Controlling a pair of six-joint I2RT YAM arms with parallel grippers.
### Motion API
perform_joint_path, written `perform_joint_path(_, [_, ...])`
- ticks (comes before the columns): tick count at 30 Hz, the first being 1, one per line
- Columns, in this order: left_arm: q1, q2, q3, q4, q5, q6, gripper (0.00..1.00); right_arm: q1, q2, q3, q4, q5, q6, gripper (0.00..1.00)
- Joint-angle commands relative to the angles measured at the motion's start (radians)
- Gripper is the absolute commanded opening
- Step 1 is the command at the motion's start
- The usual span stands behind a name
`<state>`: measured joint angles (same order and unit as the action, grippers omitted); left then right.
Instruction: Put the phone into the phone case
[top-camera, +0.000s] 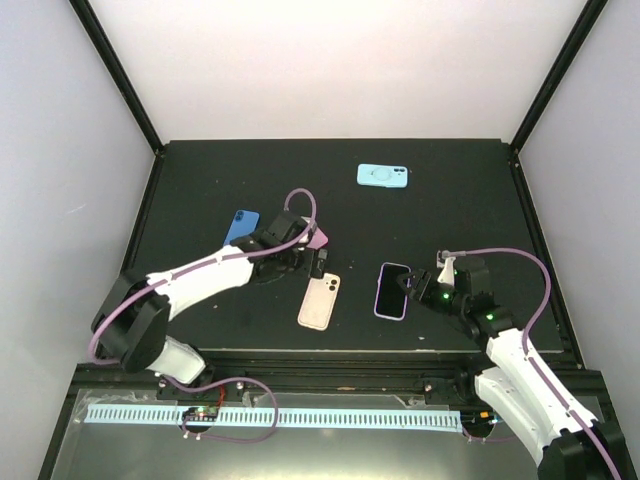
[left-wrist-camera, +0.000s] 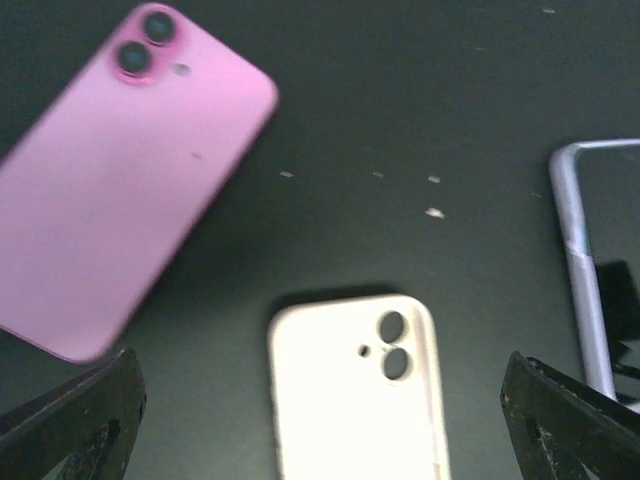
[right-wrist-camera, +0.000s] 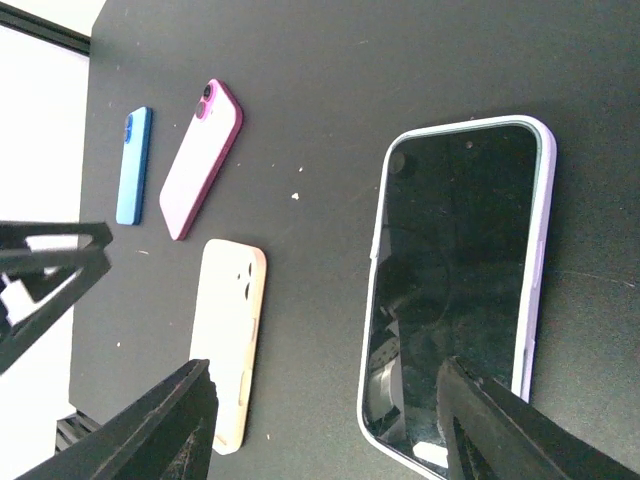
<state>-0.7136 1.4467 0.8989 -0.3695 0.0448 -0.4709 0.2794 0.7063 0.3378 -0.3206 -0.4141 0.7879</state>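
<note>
A pink phone lies camera side up; in the top view my left gripper partly covers it. A cream phone case lies just in front of it, back up, and also shows in the left wrist view and the right wrist view. A phone with a lilac rim lies screen up to its right. My left gripper is open and empty above the top end of the cream case. My right gripper is open and empty, low at the right edge of the lilac-rimmed phone.
A blue phone lies left of the pink one. A light blue case with a ring mark lies at the back of the black table. White walls surround the table.
</note>
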Motion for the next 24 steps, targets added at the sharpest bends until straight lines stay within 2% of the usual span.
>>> perform_joint_path(1, [0.085, 0.092, 0.084, -0.075, -0.024, 0.110, 0.99, -0.005, -0.020, 0.001, 0.007, -0.017, -0.002, 0.61])
perform_joint_path(14, [0.239, 0.347, 0.257, -0.064, 0.033, 0.220, 0.99, -0.004, -0.024, -0.006, 0.006, -0.027, -0.001, 0.61])
perform_joint_path(19, [0.252, 0.430, 0.319, -0.107, 0.011, 0.263, 0.99, -0.004, -0.015, -0.011, 0.018, -0.031, -0.001, 0.61])
perform_joint_path(24, [0.252, 0.455, 0.318, -0.110, 0.006, 0.278, 0.99, -0.004, -0.010, -0.020, 0.035, -0.041, 0.006, 0.61])
